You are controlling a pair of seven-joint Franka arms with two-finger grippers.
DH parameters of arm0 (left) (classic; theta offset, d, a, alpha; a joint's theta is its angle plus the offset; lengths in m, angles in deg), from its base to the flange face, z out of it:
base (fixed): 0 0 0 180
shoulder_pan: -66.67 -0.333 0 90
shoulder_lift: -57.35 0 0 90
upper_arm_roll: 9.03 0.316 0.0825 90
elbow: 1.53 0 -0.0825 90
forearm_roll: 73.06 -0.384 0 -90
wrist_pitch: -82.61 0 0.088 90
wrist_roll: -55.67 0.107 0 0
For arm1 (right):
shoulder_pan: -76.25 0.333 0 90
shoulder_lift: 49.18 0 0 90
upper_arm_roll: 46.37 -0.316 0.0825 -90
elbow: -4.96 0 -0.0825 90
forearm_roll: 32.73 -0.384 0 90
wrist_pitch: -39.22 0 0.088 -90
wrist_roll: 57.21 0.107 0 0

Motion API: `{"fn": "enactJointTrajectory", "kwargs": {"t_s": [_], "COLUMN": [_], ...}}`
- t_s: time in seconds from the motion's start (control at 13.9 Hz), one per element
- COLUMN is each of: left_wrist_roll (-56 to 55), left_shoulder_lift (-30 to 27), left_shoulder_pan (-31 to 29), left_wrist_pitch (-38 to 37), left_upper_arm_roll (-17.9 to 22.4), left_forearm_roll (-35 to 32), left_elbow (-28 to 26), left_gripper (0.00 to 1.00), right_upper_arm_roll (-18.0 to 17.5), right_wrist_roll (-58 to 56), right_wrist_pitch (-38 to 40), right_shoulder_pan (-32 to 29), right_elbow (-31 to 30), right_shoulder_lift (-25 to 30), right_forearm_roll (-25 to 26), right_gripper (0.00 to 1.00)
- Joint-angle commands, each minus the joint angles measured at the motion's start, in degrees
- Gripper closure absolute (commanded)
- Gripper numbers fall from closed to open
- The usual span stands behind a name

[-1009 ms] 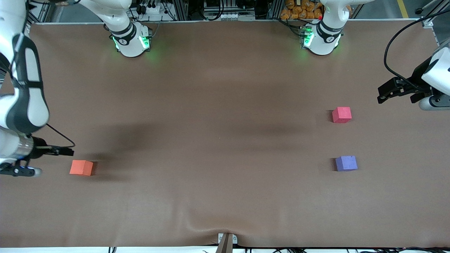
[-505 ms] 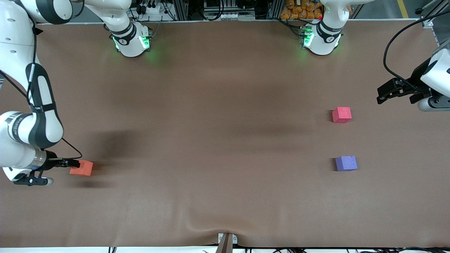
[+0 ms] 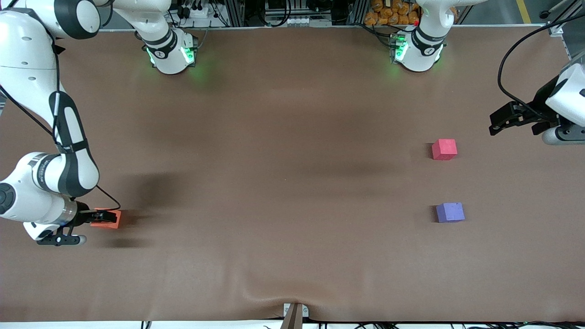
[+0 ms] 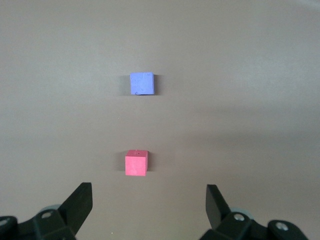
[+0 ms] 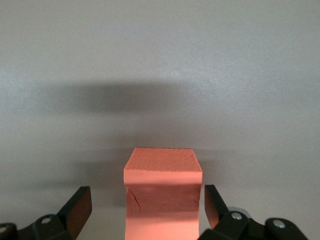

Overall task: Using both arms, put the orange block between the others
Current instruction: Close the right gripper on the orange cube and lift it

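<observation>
The orange block (image 3: 113, 221) (image 5: 162, 192) lies on the brown table toward the right arm's end. My right gripper (image 3: 103, 216) (image 5: 147, 199) is low at the table and open, one finger on each side of the orange block with a gap at both sides. The others, a pinkish-red cube (image 3: 444, 149) (image 4: 136, 163) and a purple cube (image 3: 450, 212) (image 4: 142, 83), sit apart toward the left arm's end, the purple one nearer the front camera. My left gripper (image 3: 492, 125) (image 4: 149, 197) hangs open and empty over the table, beside the pinkish-red cube.
A brown cloth covers the table, with a raised crease (image 3: 269, 294) near its front edge by a small bracket (image 3: 295, 313). The green-lit arm bases (image 3: 171, 55) (image 3: 418, 52) stand along the table's back edge.
My right arm has come down and its open gripper has lowered from above the orange block to straddle it. The left gripper has hardly moved.
</observation>
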Motion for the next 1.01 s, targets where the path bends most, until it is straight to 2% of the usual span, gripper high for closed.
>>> {"fn": "enactJointTrajectory", "kwargs": {"t_s": [0.0, 0.36, 0.43, 0.65, 0.72, 0.94], "left_wrist_roll": [0.5, 0.5, 0.5, 0.5, 0.5, 0.5], "left_shoulder_lift": [0.0, 0.0, 0.0, 0.0, 0.0, 0.0], "left_shoulder_pan": [0.3, 0.3, 0.3, 0.2, 0.2, 0.2], "left_wrist_pitch": [-0.1, -0.1, -0.1, -0.1, -0.1, 0.1], "left_upper_arm_roll": [-0.2, -0.2, -0.2, -0.2, -0.2, -0.2], "left_forearm_roll": [-1.4, -1.5, -1.5, -1.5, -1.5, -1.5], "left_elbow": [0.3, 0.3, 0.4, 0.4, 0.4, 0.4], "left_gripper": [0.0, 0.0, 0.0, 0.0, 0.0, 0.0], "right_upper_arm_roll": [-0.2, -0.1, -0.2, -0.1, -0.1, -0.2], "right_wrist_roll": [-0.3, -0.6, -0.4, -0.5, -0.7, -0.7], "right_wrist_pitch": [-0.3, -0.7, -0.6, -0.5, -0.5, 0.3], "right_shoulder_pan": [0.3, -0.3, -0.4, -0.4, -0.4, -0.2], "right_elbow": [1.5, 1.5, 1.5, 1.5, 1.5, 1.8], "right_shoulder_lift": [-1.9, -3.0, -3.0, -3.0, -2.9, -1.0], "right_forearm_roll": [3.4, 3.8, 3.6, 3.6, 3.7, 3.5], "right_gripper": [0.0, 0.0, 0.06, 0.86, 1.0, 1.0]}}
